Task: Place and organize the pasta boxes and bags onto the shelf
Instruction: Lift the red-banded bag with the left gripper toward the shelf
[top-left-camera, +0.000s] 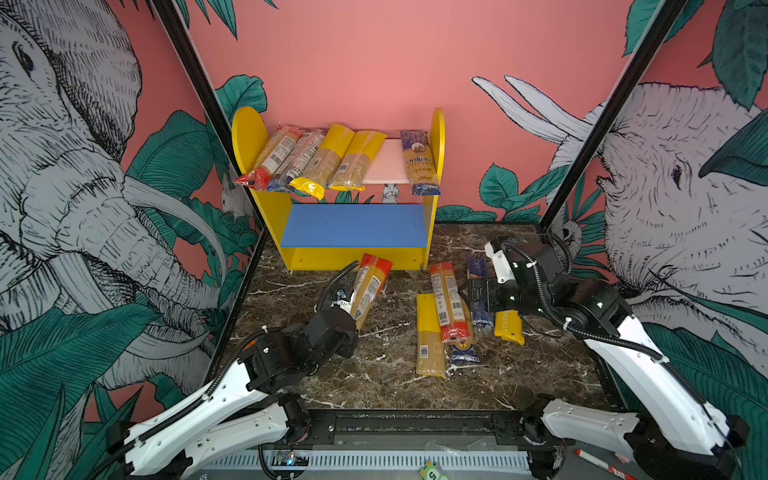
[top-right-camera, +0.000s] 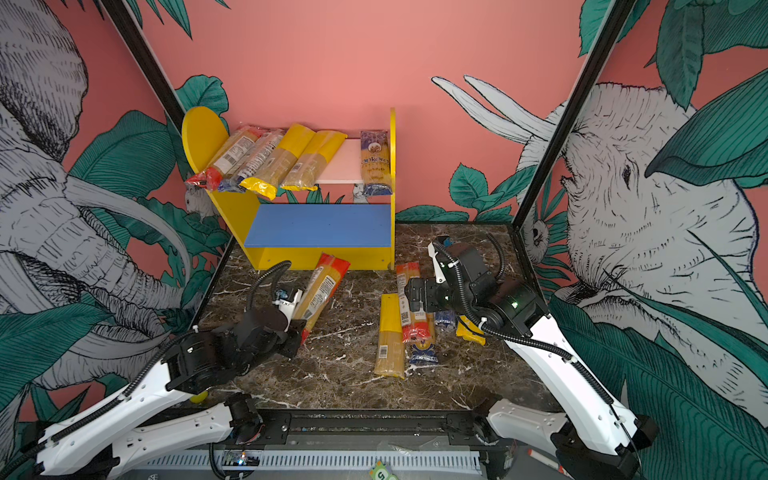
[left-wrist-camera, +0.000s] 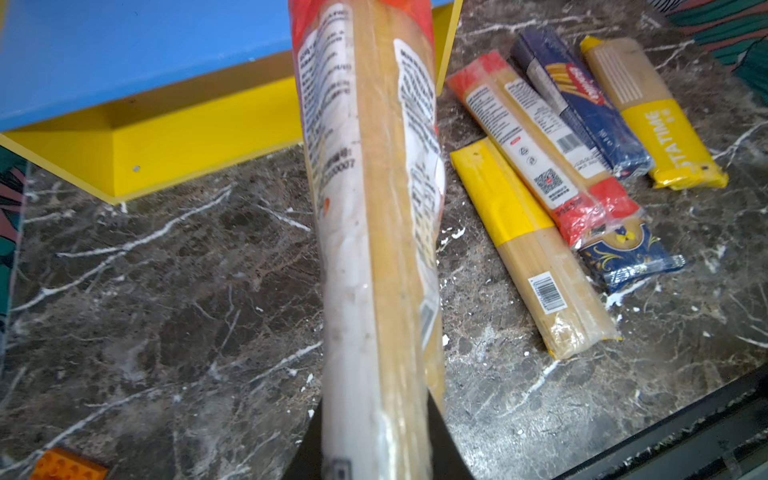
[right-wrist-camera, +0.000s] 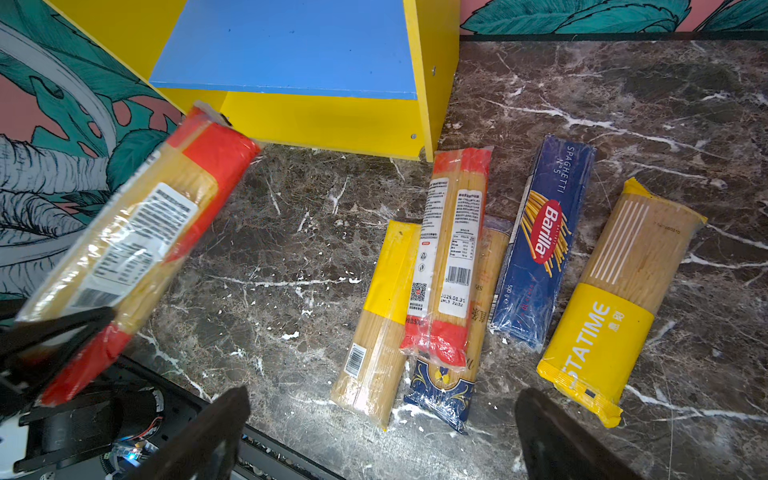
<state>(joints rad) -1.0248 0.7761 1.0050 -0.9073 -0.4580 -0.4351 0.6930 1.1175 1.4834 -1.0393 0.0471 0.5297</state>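
We clamp a red-ended pack (top-left-camera: 371, 282) by its near end in the left end effector (top-left-camera: 352, 307), pointing to 12 o'clock at the shelf (top-left-camera: 353, 226); it may droop and snag. Our right end effector (right-wrist-camera: 382, 403) stands apart.

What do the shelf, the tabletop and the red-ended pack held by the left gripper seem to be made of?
Shelf: painted board, likely wood composite; flat matte panels, screw heads.
Tabletop: dark marble-look surface, white veins, slight sheen; stone or laminate, unclear.
Red-ended pack: thin clear plastic film, glossy and crinkled, dry spaghetti showing through.
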